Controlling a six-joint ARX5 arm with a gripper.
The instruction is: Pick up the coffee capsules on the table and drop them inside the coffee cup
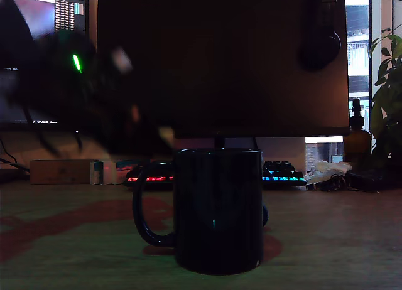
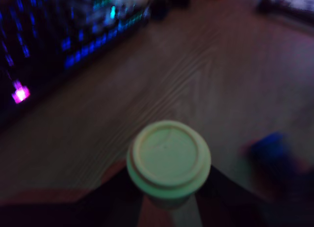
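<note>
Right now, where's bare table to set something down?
Free: the table in front, on both sides of the coffee cup, and the wood grain between the keyboard and the blue capsule. Crowded: the back edge, with the keyboard, boxes and bottle.

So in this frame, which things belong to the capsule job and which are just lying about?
Job:
- mug
- pale capsule, held in the gripper
- blue capsule, blurred, on the table

Lying about:
- monitor
- keyboard, backlit
- brown bottle
- plant
- cardboard box
</note>
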